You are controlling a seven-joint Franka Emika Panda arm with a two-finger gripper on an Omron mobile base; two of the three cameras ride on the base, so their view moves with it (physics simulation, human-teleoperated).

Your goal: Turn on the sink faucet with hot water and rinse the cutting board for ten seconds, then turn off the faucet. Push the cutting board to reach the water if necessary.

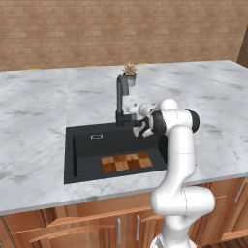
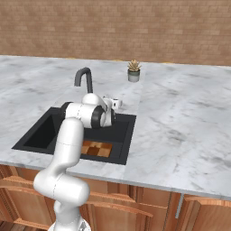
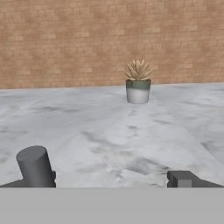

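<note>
The dark grey sink faucet (image 1: 121,94) (image 2: 84,78) rises behind the black sink (image 1: 80,145) (image 2: 39,131), its spout curving over the basin. No water is in view. The checkered wooden cutting board (image 1: 127,162) (image 2: 95,149) lies flat on the basin floor at the front right. My gripper (image 1: 137,126) (image 2: 116,104) (image 3: 98,183) hangs open at the faucet's base on its right side, level with the counter. In the hand view a dark round stub of the faucet (image 3: 35,167) stands in front of the left jaw, hiding most of it. Nothing is held.
A small potted plant (image 1: 130,73) (image 2: 133,71) (image 3: 138,83) stands on the marble counter (image 1: 34,111) behind the faucet. A brick wall (image 3: 87,39) closes off the back. Wooden cabinet fronts (image 1: 97,223) run below the counter's front edge.
</note>
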